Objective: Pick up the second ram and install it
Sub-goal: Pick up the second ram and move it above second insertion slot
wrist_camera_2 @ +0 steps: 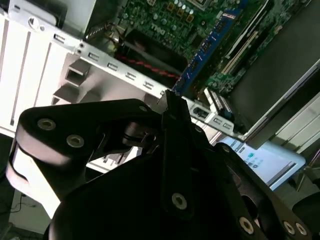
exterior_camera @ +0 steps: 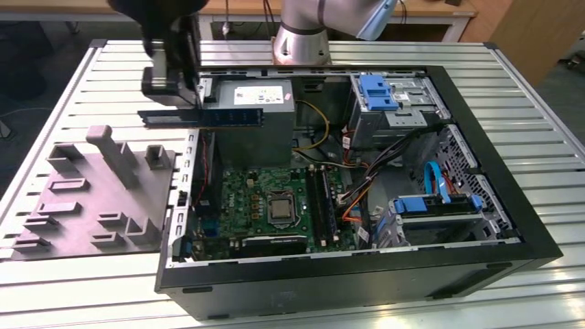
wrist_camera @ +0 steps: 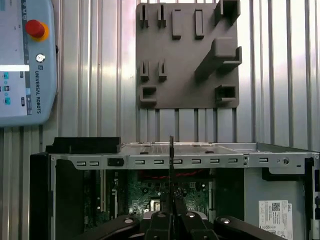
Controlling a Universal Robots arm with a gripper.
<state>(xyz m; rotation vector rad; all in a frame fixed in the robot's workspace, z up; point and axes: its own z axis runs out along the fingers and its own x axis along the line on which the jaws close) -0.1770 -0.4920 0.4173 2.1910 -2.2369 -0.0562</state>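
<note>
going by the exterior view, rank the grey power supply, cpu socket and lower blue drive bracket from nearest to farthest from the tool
1. grey power supply, right beside the tool, which grips the second ram.
2. cpu socket, mid-motherboard, down inside the case.
3. lower blue drive bracket, at the exterior view's right.

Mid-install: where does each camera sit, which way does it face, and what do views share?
Exterior view: off the arm, high, opposite its base; looks down into the open computer case; shows the arm and the gripper holding the second ram.
First wrist view: on the wrist, looking past the gripper down onto the case wall, the grey fixture tray and the teach pendant.
Second wrist view: on the wrist, slanting along the gripper's linkage toward the motherboard.
Shared: both wrist views show the ram in the gripper.
</note>
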